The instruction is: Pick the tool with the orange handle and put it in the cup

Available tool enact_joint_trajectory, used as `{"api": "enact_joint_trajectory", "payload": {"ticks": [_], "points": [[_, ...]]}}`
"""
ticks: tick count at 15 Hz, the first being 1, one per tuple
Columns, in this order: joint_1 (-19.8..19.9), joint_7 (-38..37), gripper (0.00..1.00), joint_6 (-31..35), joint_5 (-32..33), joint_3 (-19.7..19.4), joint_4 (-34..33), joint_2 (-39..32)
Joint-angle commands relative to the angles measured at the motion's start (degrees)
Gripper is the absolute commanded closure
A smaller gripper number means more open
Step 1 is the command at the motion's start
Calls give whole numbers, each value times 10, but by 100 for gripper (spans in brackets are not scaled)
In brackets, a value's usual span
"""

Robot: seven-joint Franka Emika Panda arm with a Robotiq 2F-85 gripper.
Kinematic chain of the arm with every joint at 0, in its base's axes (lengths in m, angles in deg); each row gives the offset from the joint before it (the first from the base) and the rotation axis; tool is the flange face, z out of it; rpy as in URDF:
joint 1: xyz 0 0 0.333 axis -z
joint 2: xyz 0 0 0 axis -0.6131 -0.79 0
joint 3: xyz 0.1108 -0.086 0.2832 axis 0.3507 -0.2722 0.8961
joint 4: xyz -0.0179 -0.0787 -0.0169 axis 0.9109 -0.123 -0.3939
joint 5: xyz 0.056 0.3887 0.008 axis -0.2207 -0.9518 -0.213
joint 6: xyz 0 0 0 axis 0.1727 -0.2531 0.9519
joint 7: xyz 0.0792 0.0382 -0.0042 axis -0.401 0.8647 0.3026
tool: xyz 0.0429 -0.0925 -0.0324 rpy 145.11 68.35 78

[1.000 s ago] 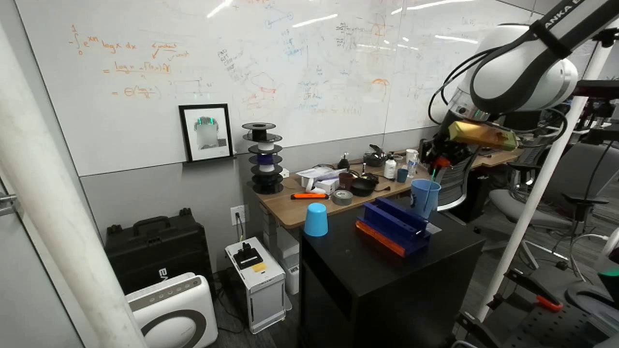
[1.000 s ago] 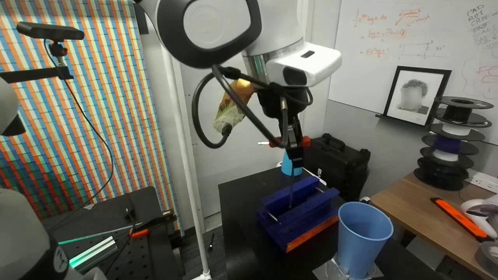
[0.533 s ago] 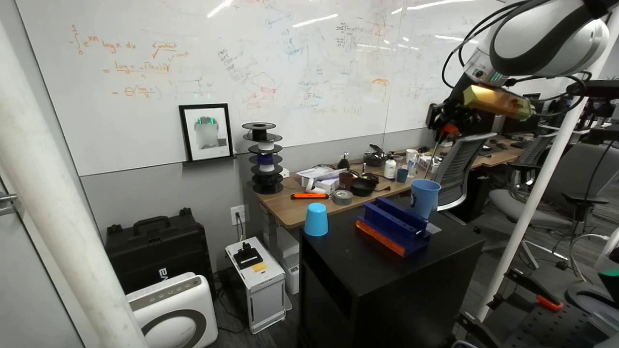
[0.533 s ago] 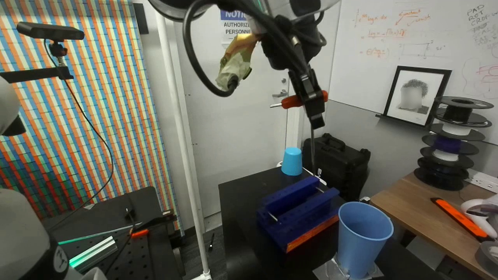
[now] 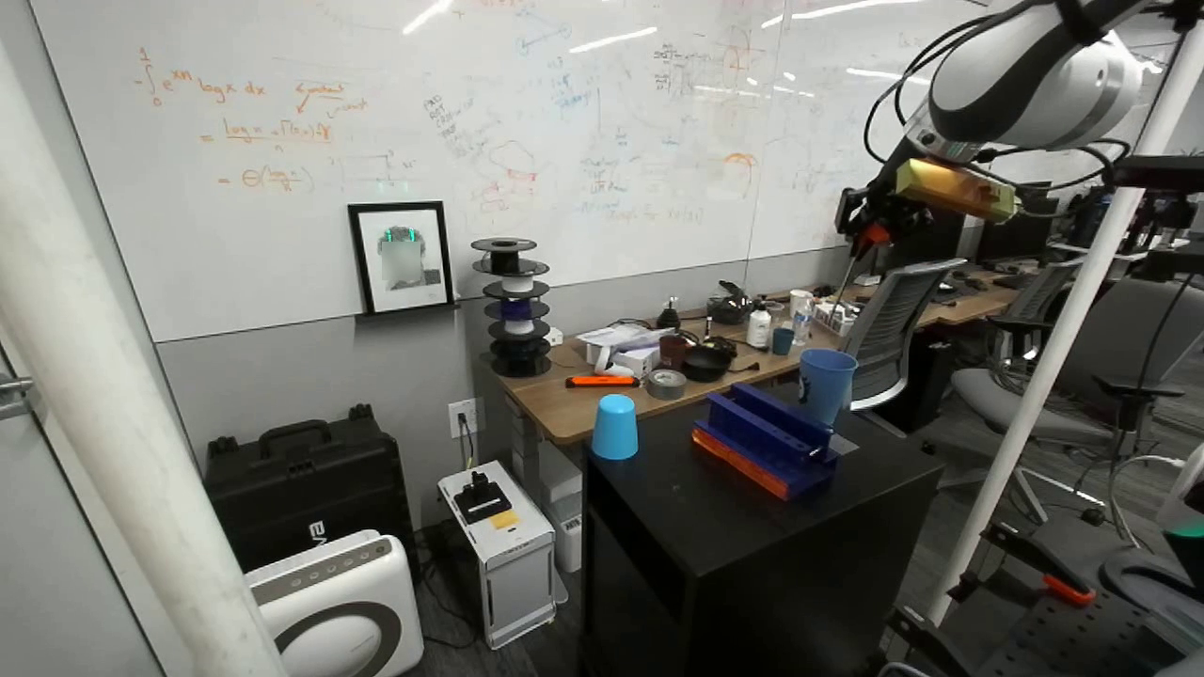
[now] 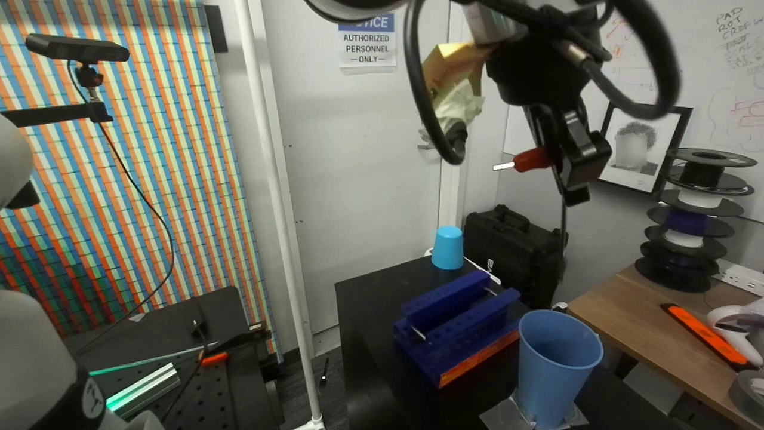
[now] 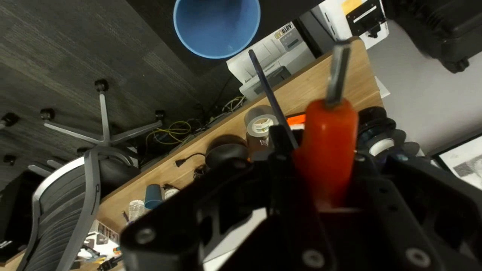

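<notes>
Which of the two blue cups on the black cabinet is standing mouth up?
The larger, duller blue cup, close beside the dark blue rack: its open rim faces upward. The smaller, brighter blue cup stands upside down.

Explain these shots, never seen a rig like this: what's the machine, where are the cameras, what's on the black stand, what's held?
The machine is a single robot arm ending in a two-fingered gripper. Two current pictures come from cameras outside the robot; the third comes from a wrist camera. On the black stand are an upright blue cup, a dark-blue rack edged in orange, and a light-blue cup turned upside down. The gripper is closed on an orange-handled tool, its long shaft slanting downward, not yet in the blue cup.
</notes>
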Motion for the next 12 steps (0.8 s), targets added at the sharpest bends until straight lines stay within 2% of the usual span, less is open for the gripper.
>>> {"api": "enact_joint_trajectory", "payload": {"ticks": [1, 6, 8, 9, 10, 11, 12], "points": [[4, 6, 97, 16, -11, -7, -48, -98], [5, -7, 97, 11, 2, -25, -81, -201], [1, -7, 97, 2, -2, -34, -96, -220], [-1, -3, 88, -5, -12, -36, -105, -220], [-3, 4, 63, -26, -28, -34, -114, -215], [-5, 16, 63, -44, -49, -28, -116, -196], [-6, 40, 57, -68, -85, -17, -117, -169]]}}
